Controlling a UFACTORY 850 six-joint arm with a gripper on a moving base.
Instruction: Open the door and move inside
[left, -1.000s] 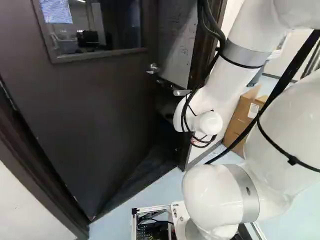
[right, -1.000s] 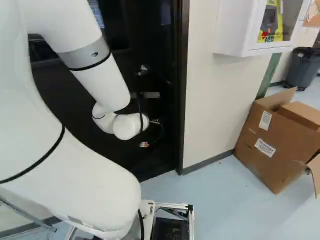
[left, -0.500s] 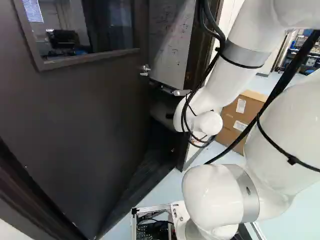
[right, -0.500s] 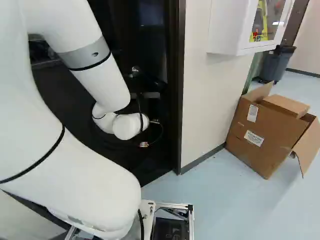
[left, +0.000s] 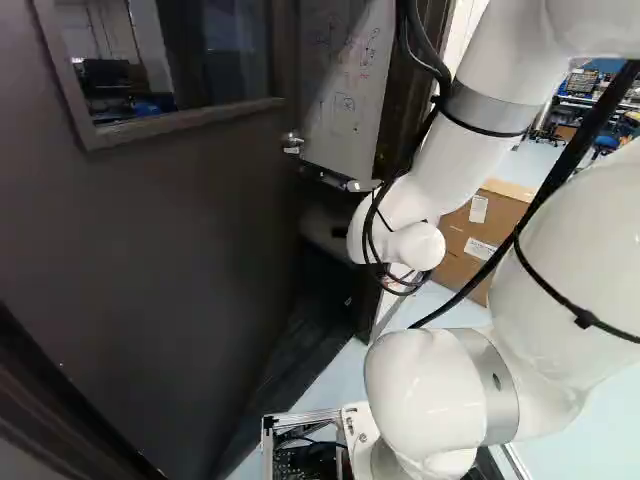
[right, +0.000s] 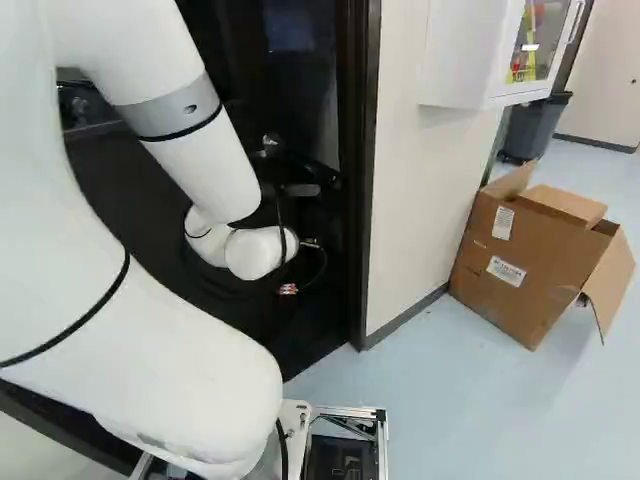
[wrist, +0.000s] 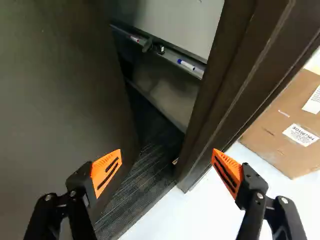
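Observation:
The dark brown door (left: 180, 230), with a window in its upper part, stands ajar, swung inward, its silver handle (left: 292, 143) near the free edge. A gap lies between that edge and the dark door frame (right: 358, 180). I cannot make out my black gripper in the base views, where the wrist covers it or it blends into the dark doorway. In the wrist view the gripper (wrist: 166, 162) is open with nothing between its fingers. One finger overlaps the door (wrist: 60, 100); the other stands in front of the frame's foot (wrist: 215, 130). Contact with either cannot be told.
Beyond the gap are a whiteboard (left: 345, 90) and its tray with markers (wrist: 186, 64). Right of the frame come a pale wall (right: 420, 180), a white wall cabinet (right: 470, 60), an open cardboard box (right: 520, 265) on the floor and a dark bin (right: 535, 128).
The base has moved, turning rightward: box and cabinet shift left in the right base view. More whiteboard shows past the door's edge; whether the door swung cannot be told. The arm holds its pose.

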